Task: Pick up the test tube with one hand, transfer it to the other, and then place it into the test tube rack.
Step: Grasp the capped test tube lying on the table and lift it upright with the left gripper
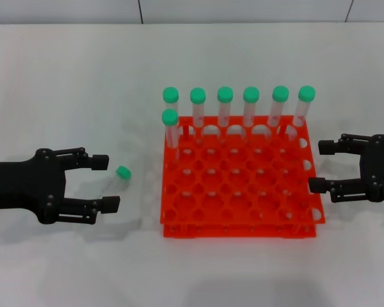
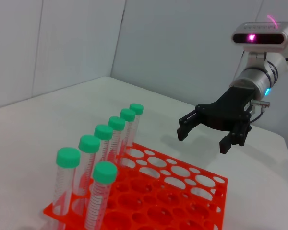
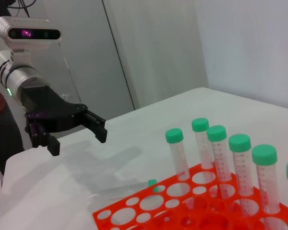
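Observation:
The test tube (image 1: 121, 174), clear with a green cap, lies on its side on the white table just left of the orange-red rack (image 1: 243, 214); it also shows in the right wrist view (image 3: 127, 189). My left gripper (image 1: 105, 183) is open, its fingertips either side of the tube's lower end in the head view. In the right wrist view this gripper (image 3: 77, 142) hangs above the table, not touching the tube. My right gripper (image 1: 320, 166) is open and empty beside the rack's right edge, also seen in the left wrist view (image 2: 204, 140).
Several green-capped tubes (image 1: 252, 105) stand upright in the rack's back row, and one (image 1: 171, 128) stands in the second row at the left. The rack shows in both wrist views (image 2: 182, 191) (image 3: 149, 211). A wall runs along the table's far edge.

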Tool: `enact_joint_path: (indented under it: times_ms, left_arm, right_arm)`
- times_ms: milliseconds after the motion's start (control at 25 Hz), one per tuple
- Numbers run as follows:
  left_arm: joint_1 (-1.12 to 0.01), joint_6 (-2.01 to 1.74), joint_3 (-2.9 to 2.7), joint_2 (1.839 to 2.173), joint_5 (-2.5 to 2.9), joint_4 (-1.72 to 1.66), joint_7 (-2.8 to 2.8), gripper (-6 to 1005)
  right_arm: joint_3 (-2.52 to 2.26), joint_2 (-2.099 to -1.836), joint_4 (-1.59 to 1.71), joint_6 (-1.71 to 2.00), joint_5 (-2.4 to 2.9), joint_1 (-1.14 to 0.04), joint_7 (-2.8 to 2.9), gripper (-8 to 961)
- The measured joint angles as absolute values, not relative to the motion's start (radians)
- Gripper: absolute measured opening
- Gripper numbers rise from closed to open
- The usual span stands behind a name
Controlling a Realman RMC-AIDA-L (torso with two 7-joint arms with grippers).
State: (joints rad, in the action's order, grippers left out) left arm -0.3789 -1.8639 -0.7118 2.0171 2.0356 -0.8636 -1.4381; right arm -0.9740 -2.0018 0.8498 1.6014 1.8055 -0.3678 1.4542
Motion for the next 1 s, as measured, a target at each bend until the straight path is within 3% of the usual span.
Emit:
enact_joint_path:
  times_ms: [280, 640, 1000]
  left_arm:
    - [-0.383, -1.867, -0.713, 2.015, 2.043, -0.87, -1.466, 843]
    - [-0.467, -1.863, -0.719, 1.959, 2.179, -0.88, -1.643, 837]
    - [-0.568, -1.846, -0.718, 1.939, 2.399, -0.883, -1.741, 831]
  right_arm:
    - [-0.974, -2.002, 0.85, 1.601, 1.805, -0.37, 1.454, 859]
    - [-0.974, -2.003, 0.85, 1.6, 1.804, -0.371, 1.454, 859]
    - [-0.974, -2.008, 0.853, 1.6, 1.804, -0.371, 1.454, 858]
